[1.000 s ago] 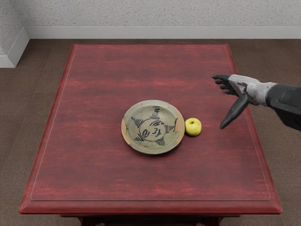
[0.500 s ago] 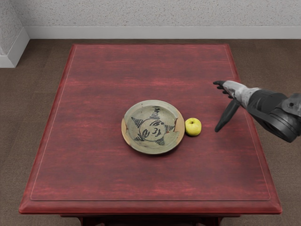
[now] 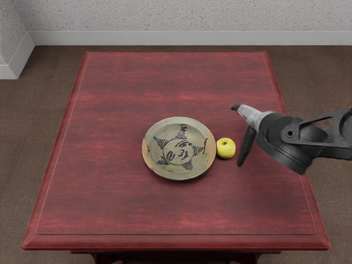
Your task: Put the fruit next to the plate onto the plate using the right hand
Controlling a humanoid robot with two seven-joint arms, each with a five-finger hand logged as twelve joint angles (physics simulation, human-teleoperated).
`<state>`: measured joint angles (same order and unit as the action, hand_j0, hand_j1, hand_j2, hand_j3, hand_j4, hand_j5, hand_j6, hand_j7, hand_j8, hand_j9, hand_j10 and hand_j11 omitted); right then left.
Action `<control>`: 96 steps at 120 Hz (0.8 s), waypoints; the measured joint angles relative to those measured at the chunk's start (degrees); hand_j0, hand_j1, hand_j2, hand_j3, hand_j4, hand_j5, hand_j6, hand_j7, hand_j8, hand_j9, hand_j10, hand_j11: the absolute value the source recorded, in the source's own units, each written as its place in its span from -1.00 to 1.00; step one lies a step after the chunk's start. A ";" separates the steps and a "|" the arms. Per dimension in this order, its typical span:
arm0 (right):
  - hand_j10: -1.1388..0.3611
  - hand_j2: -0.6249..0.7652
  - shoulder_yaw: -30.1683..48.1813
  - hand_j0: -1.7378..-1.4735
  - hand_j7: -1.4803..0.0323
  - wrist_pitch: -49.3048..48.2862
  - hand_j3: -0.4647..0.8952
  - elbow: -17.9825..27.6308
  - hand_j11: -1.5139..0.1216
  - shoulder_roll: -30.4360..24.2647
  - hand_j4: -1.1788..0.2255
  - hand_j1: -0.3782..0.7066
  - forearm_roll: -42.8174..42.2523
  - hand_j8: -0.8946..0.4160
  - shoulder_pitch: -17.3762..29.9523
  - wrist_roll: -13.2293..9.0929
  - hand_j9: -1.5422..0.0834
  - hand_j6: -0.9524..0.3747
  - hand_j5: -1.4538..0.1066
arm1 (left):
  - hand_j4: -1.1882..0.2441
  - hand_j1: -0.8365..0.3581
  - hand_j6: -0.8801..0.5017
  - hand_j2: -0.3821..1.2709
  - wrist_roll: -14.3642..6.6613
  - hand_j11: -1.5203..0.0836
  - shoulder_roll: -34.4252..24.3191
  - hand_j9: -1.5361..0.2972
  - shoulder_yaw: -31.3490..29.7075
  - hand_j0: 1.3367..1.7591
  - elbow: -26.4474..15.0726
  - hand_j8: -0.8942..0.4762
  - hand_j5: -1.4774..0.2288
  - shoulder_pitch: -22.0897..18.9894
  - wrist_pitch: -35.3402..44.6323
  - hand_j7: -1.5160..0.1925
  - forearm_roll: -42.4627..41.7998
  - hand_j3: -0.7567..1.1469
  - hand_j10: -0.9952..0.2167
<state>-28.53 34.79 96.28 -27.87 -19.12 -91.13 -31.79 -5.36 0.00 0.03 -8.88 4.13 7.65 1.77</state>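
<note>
Findings, left to right. The red wooden table [image 3: 110, 110] fills most of the frame. Just left of centre sits the round, pale-green ceramic plate with dark brush pattern [image 3: 149, 160], empty and unmoved over the last second.

Touching or almost touching its right rim lies the small yellow-green apple [image 3: 226, 148], on the tabletop and likewise unmoved. It is near-round with no marked long axis. A faint dimple appears to face up, which suggests the stem axis stands roughly upright, though it is too small to confirm.

To the right, the right hand [image 3: 250, 118] has travelled from the table's right edge leftward and slightly down the frame. It is now near the apple's right side, not touching. Its digits are spread, one dark digit hanging down, and it holds nothing. Judgement: approach nearly complete, grasp not yet begun.
</note>
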 joint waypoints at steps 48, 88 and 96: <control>0.46 -0.11 -7.04 -0.40 0.89 0.21 -0.32 0.00 0.79 11.13 0.62 -0.86 8.74 0.30 -5.68 -3.14 0.83 0.37 0.79 | 0.33 0.52 -0.06 -0.48 0.00 0.52 0.00 0.34 -0.01 0.52 0.00 -0.04 0.38 0.00 0.00 0.42 0.00 -0.20 0.26; 0.44 -0.12 -7.83 -0.40 0.85 0.21 -0.32 -3.41 0.76 14.51 0.59 -0.81 15.06 0.27 -6.98 -3.20 0.80 0.34 0.76 | 0.33 0.52 -0.06 -0.48 0.00 0.52 0.00 0.34 0.00 0.52 0.00 -0.04 0.38 0.00 0.00 0.42 -0.01 -0.20 0.26; 0.42 -0.12 -7.84 -0.40 0.84 0.21 -0.32 -4.20 0.74 15.09 0.58 -0.79 15.61 0.26 -7.01 -3.20 0.78 0.33 0.75 | 0.33 0.52 -0.06 -0.48 0.00 0.52 0.00 0.34 0.01 0.52 0.00 -0.04 0.38 0.00 0.00 0.42 0.01 -0.20 0.26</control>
<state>-36.37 35.00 92.08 -12.77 -3.51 -98.14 -35.00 -5.36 0.00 0.04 -8.88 4.13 7.65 1.77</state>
